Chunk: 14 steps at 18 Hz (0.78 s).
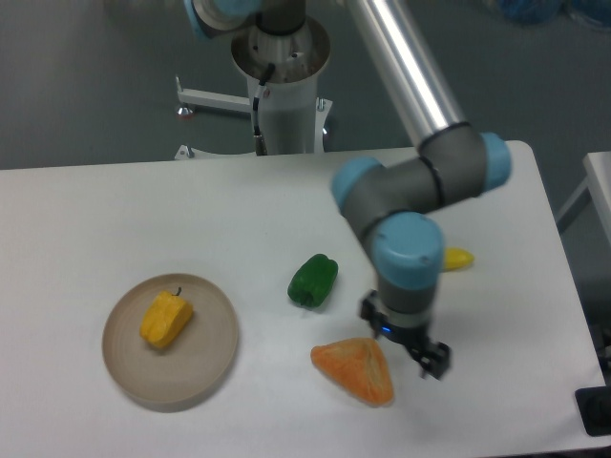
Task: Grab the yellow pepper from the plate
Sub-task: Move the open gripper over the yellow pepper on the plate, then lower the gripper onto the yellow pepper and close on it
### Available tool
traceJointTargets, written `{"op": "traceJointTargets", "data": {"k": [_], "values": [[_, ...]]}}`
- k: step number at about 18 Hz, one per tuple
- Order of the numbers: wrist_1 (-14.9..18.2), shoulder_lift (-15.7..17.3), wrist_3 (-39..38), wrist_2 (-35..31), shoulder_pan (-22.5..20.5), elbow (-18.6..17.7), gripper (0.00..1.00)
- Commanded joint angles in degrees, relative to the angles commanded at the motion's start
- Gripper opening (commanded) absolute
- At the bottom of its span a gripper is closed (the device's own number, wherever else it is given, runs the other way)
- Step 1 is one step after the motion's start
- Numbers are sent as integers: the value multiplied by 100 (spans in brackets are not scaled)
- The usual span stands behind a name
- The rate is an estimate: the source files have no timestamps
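The yellow pepper (pixel 166 320) lies on the beige plate (pixel 205 370) at the table's front left, its thin dark stem pointing away from me. My gripper (pixel 405 346) hangs far to the right of the plate, just above the right edge of an orange wedge. Its fingers show below the wrist, and they stand open. Nothing is seen held in it.
A dark green pepper (pixel 313 281) sits mid-table between plate and arm. The orange wedge (pixel 355 369) lies just left of the gripper. A yellow banana (pixel 456 259) shows only its tip behind the arm. The table's right edge runs close past the arm.
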<state>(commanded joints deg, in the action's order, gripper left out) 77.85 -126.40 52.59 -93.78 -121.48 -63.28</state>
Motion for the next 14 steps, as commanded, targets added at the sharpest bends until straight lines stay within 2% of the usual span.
{"op": "traceJointTargets", "data": {"k": [2,5,7,10,12,14], "values": [[274,176,-554,35,246,-97,100],[258,413,-1319,88,606,-430,100],[135,545,-1802,175,835,-694,100],[38,555,-2339,465,1126,-896,100],[-251,546,-2621,518,1301,-1010,100],[-698,555,-2684,527,1363,-1273,100]]}}
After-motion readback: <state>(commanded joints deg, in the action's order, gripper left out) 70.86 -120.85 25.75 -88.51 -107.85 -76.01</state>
